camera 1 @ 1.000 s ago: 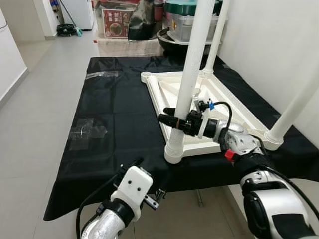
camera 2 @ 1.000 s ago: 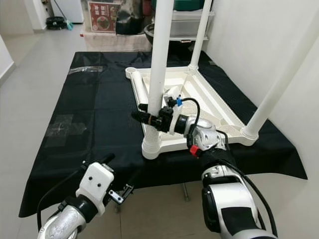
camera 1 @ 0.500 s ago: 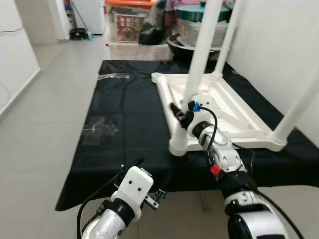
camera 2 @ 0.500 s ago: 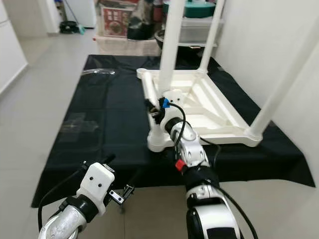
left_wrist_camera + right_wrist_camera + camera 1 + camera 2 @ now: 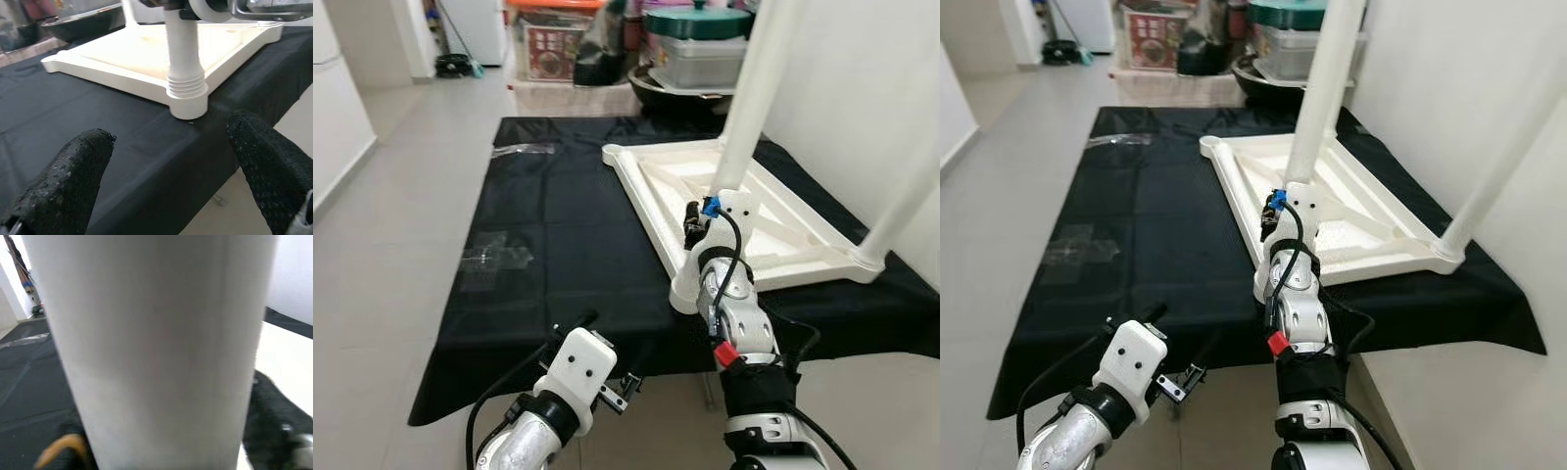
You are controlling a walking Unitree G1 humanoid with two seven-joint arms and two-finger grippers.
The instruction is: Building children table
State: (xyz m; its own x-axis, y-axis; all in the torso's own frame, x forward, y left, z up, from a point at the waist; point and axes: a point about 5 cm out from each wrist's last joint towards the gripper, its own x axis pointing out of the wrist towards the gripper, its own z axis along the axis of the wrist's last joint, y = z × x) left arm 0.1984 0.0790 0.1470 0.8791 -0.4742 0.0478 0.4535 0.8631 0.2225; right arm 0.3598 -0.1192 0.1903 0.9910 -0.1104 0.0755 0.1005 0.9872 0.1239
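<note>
A white children's table lies upside down on a black cloth. Its near leg stands upright in the corner socket. My right gripper is shut on that leg low down, just above the socket. In the right wrist view the leg sits between the black fingers. My left gripper hangs open and empty above the cloth's front edge, pointing at the socket. Another leg rises at the right corner.
A white wall runs close along the right of the table. Storage boxes and a dark pot crowd the far end. Clear tape patches lie on the cloth. Tiled floor opens to the left.
The camera has shifted. My right arm has swung from the leg's right side round to its near side, with the gripper still on the leg. The left arm has not moved.
</note>
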